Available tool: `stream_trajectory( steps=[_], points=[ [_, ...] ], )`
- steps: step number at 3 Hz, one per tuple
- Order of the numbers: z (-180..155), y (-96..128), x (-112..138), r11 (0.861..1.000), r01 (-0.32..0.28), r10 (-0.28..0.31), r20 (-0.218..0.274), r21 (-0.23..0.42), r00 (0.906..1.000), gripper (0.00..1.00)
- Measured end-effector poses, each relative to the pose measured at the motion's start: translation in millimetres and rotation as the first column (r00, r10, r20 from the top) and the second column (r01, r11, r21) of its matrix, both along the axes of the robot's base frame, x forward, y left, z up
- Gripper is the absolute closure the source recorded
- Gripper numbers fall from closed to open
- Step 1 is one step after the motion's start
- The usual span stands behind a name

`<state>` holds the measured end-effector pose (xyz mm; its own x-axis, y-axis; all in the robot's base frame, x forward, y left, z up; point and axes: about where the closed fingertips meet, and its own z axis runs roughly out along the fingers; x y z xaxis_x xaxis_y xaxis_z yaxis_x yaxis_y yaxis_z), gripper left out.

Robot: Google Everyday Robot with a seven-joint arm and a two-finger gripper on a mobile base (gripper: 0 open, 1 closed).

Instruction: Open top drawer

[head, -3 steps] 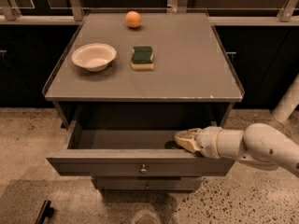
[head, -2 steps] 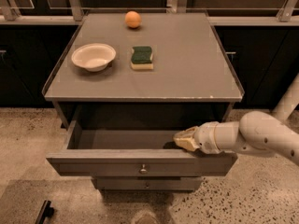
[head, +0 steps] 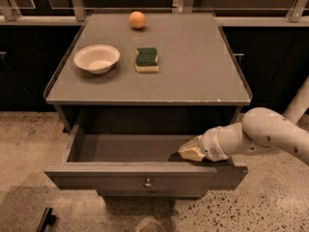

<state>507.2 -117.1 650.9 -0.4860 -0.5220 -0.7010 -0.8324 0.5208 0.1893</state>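
Observation:
The top drawer [head: 120, 174] is pulled out from under the grey cabinet top, and its inside shows no contents. Its flat grey-brown front carries a small round metal knob [head: 147, 182] at the centre. My gripper [head: 189, 151] reaches in from the right on a white arm. Its cream-coloured tip rests inside the drawer, just behind the front panel and to the right of the knob. The lower drawers are mostly hidden under the open one.
On the cabinet top [head: 203, 76] stand a white bowl [head: 96, 58], a green and yellow sponge [head: 146, 59] and an orange [head: 137, 19]. Dark cabinets and a rail run behind. The speckled floor [head: 270, 202] lies around the unit. A dark object [head: 46, 220] lies at the lower left.
My arm has shifted slightly; the gripper tip stays inside the drawer at its right front. The drawer is a little further out than before.

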Motion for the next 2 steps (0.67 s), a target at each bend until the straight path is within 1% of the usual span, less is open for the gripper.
stream_trajectory(
  steps=[1,2],
  points=[
    [-6.6,6.9,-22.3,1.000,-0.018,0.020,-0.067,0.020,0.9975,1.00],
    [-4.6,4.9,-27.7,0.999,0.038,-0.037,-0.035,0.039,0.9987,1.00]
  ],
)
